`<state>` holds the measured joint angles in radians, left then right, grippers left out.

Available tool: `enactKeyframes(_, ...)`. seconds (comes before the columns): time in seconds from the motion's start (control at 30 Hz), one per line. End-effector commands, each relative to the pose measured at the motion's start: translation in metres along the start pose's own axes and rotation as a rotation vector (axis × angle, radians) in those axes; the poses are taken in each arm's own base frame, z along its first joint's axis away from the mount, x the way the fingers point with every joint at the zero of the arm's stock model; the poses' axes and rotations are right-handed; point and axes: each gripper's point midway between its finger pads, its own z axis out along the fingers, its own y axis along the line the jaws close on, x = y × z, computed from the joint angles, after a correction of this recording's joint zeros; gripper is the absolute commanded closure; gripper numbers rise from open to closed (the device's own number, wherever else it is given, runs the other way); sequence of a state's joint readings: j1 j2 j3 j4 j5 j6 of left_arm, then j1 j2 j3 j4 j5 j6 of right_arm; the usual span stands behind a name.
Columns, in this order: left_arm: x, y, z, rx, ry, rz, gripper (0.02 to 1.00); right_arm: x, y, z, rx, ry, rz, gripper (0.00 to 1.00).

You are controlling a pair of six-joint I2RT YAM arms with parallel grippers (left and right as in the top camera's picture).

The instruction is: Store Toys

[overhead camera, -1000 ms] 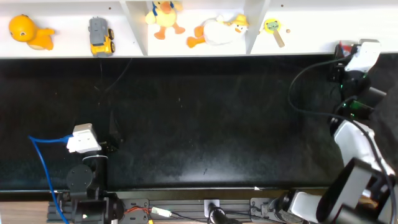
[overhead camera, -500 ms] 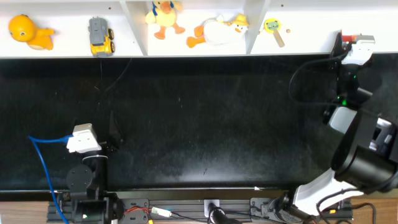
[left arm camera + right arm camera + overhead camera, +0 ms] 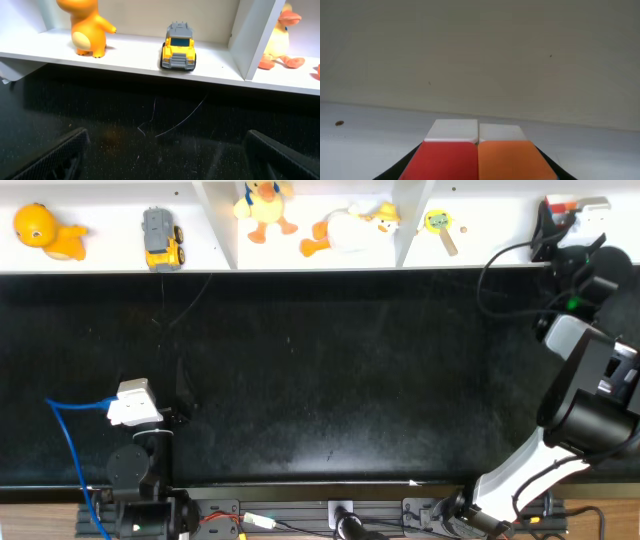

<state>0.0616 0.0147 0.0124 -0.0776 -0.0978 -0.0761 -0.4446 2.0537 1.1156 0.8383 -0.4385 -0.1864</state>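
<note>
My right pincer [image 3: 562, 212] has climbed from the counter's [image 3: 330, 380] right edge into the end bay of the shelf [image 3: 320, 264] over the last second. First it hung low beside the bay, then drew level with the shelf front, and now it is inside. It pinches the red-and-orange block [image 3: 477, 150] from both sides. My wrist view looks past the block at the white shelf floor and the plain back wall close ahead. The block is in the rightmost bay and in my grip, low over the floor. Whether its underside already touches, I cannot tell from this angle.

That move means the carrying is nearly done. I judge that what is left is to settle the block on the floor, spread the fingers and back out without dragging it along.

My left pincer [image 3: 170, 157] has not stirred. It sits spread wide and holds nothing, low over the counter's left side, facing the truck [image 3: 178, 46] and the orange figure [image 3: 86, 27] in the left bay.

The other bays are already filled: the yellow duck [image 3: 265, 205] and white duck [image 3: 350, 228] share the middle one, and a small green toy [image 3: 440, 225] is next to it. This block looks like the last piece to store.
</note>
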Motion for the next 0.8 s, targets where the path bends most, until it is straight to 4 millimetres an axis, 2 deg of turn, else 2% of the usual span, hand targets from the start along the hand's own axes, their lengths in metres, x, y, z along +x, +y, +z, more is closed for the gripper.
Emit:
enactKeyframes(0.03,-0.001,0.001,0.000,-0.003,-0.009,-0.005,0.020,0.001,0.007,0.009,-0.063,-0.001,0.014,0.956)
enactKeyframes(0.2,-0.001,0.001,0.000,-0.003,-0.009,-0.005,0.020,0.016,0.009,0.010,-0.074,0.039,0.036,0.956)
enactKeyframes(0.37,-0.001,0.001,0.000,-0.003,-0.009,-0.005,0.020,0.022,0.011,0.010,-0.077,0.061,0.044,0.952)
enactKeyframes(0.4,-0.001,0.001,0.000,-0.003,-0.009,-0.005,0.020,0.023,0.011,0.010,-0.077,0.064,0.046,0.882)
enactKeyframes(0.47,-0.001,0.001,0.000,-0.003,-0.009,-0.005,0.023,0.026,0.011,0.010,-0.078,0.075,0.067,0.625)
enactKeyframes(0.53,-0.001,0.001,0.000,-0.003,-0.009,-0.005,0.020,0.029,0.012,0.009,-0.078,0.087,0.084,0.463)
enactKeyframes(0.57,-0.001,0.001,0.000,-0.003,-0.009,-0.005,0.020,0.031,0.012,0.009,-0.079,0.095,0.089,0.312)
enactKeyframes(0.6,-0.001,0.001,0.000,-0.003,-0.009,-0.005,0.020,0.032,0.012,0.009,-0.080,0.102,0.093,0.233)
enactKeyframes(0.63,-0.001,0.001,0.000,-0.003,-0.009,-0.005,0.020,0.034,0.012,0.009,-0.080,0.108,0.096,0.003)
enactKeyframes(0.8,-0.001,0.001,0.000,-0.003,-0.009,-0.005,0.020,0.038,0.014,0.005,-0.080,0.159,0.160,0.003)
